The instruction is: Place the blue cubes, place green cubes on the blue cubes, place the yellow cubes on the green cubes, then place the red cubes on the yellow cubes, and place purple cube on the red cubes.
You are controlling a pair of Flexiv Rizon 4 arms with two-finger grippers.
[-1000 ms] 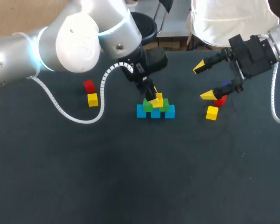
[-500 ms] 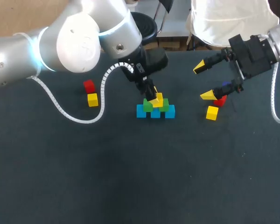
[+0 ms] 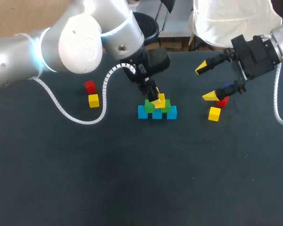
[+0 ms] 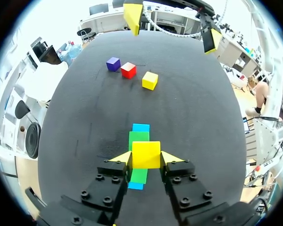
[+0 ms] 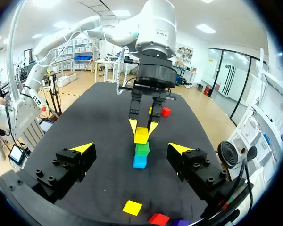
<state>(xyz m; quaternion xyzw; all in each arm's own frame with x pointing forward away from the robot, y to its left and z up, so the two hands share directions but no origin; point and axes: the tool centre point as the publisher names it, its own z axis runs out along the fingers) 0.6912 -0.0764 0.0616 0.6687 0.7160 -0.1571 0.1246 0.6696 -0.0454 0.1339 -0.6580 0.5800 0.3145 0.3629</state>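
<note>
Left gripper (image 4: pixel 146 159) at the stack, 1 yellow cube (image 4: pixel 146 153) pinched between its fingers.
I found that cube resting on the green cubes (image 3: pixel 149 105) above the blue cubes (image 3: pixel 142 112); my right gripper (image 3: pixel 205 81) hung wide open over a red cube (image 3: pixel 221 102).

In the head view, the purple cube (image 3: pixel 228 84), toward the tabletop's (image 3: pixel 132 179) far right corner, is mostly covered by a finger of the right gripper (image 3: pixel 205 82). The red cube (image 3: pixel 221 102) beside it is partly covered by that gripper's yellow tip. The held yellow cube (image 3: pixel 160 102) is half concealed by the left gripper (image 3: pixel 157 98). In the left wrist view, only the ends of the blue cubes (image 4: pixel 141 127) are seen, and the green cubes (image 4: pixel 138 140) are largely covered by the held yellow cube. In the right wrist view, the purple cube is cut off by the black rim.
</note>
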